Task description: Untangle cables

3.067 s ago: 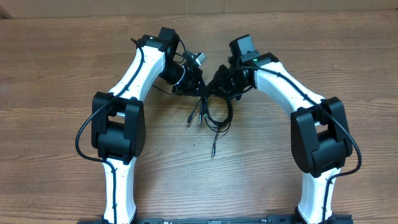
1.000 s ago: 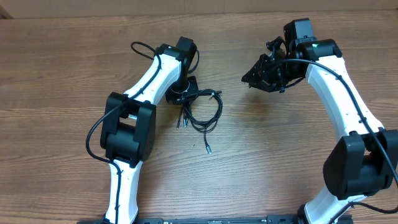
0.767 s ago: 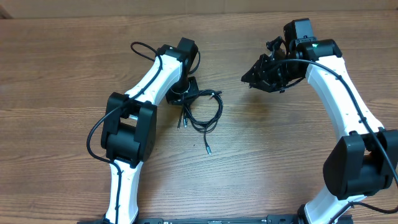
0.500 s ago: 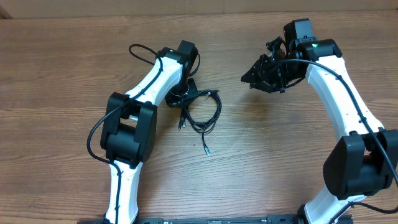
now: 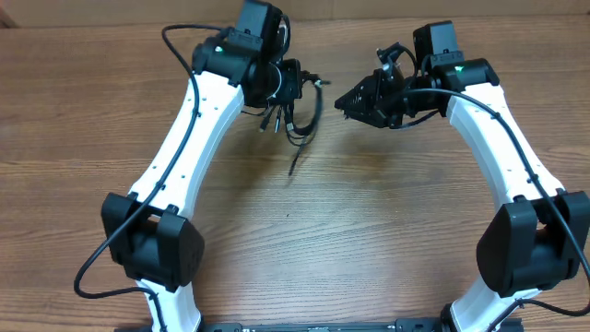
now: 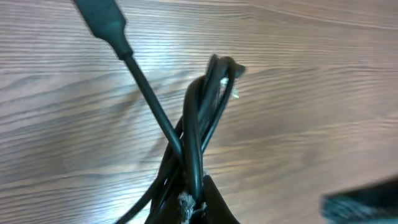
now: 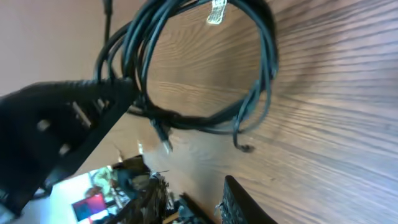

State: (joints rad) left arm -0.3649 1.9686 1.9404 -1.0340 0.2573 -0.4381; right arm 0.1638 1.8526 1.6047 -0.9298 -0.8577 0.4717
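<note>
The cables are a bundle of thin black cords hanging in the air from my left gripper, with loose plug ends dangling over the wooden table. In the left wrist view the jaws are shut on the cords, and one long plug sticks out at the upper left. My right gripper is open and empty, just right of the bundle and pointing at it. The right wrist view shows the coil hanging ahead of its open fingers, with the left gripper at the left.
Thicker black wires run along both white arms, with one looping above the left arm. The far table edge lies just behind both grippers.
My left arm has lifted the cable bundle off the table and carried it up and away. My right gripper has moved left toward the bundle.
</note>
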